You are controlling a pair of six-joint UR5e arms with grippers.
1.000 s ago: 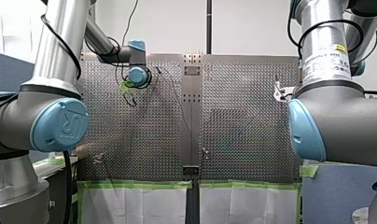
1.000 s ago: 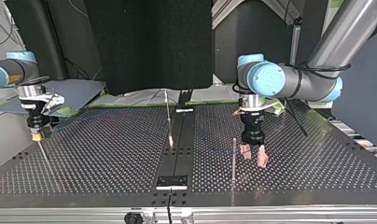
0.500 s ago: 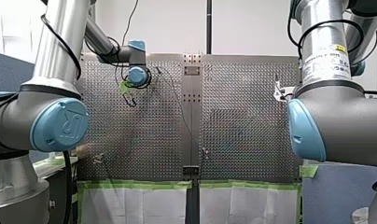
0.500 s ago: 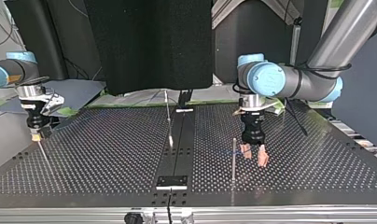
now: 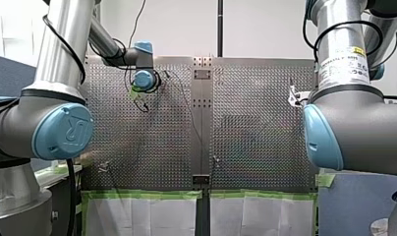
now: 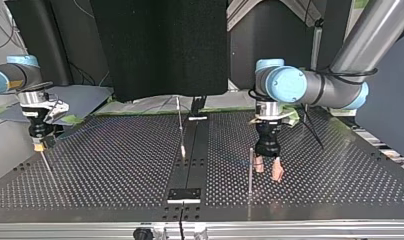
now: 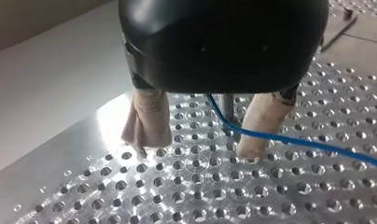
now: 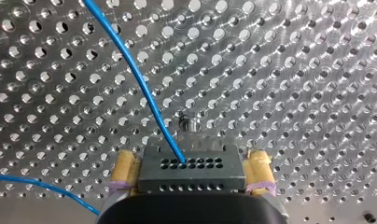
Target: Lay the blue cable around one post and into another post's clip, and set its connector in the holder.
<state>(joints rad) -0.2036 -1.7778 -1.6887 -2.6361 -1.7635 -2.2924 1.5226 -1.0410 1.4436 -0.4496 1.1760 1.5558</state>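
The blue cable runs across the perforated table between the beige pads of my left gripper, which is open and low over the plate. A thin upright post stands just beyond the cable. In the top view my left gripper hangs right beside this post. My right gripper has its yellow pads against both sides of a dark connector with two rows of holes. The cable enters one hole. At the top view's left edge, my right gripper holds still.
A second post with a pale tip stands on the table's dark middle strip, with a small plate nearer the camera. A metal post's foot sits just ahead of the connector. A black panel rises behind the table.
My left gripper has shifted a little toward the thin post and turned slightly, staying open. My right arm has not moved.
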